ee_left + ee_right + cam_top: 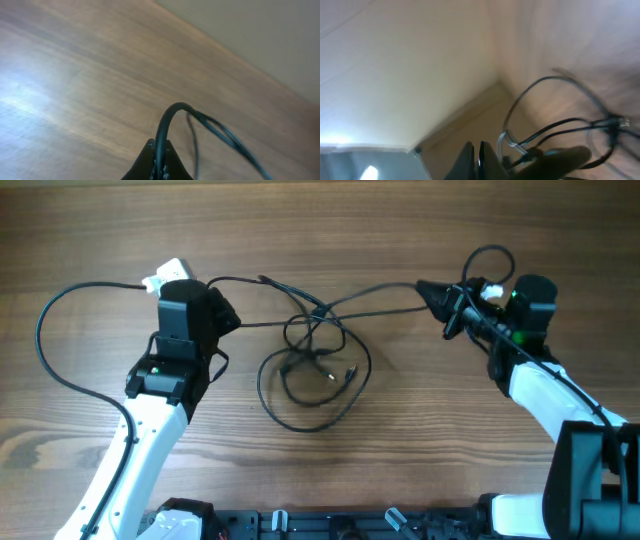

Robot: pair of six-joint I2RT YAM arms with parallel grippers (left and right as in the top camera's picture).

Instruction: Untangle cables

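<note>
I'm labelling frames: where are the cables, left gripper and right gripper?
cables [325, 308], overhead view, where the strands cross.
left gripper [233, 320], overhead view, its closed fingertips.
right gripper [420, 286], overhead view, its closed fingertips.

The cables [315, 370] lie tangled in the middle of the table [400, 460], the left claw [232, 320] on their left, the right claw [425, 288] on their right, with strands running out to each.

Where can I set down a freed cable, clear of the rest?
Bare table runs along the far edge beyond the cables, and near-side between them and the right arm. Crowded: the middle, between left end effector and right end effector.
</note>
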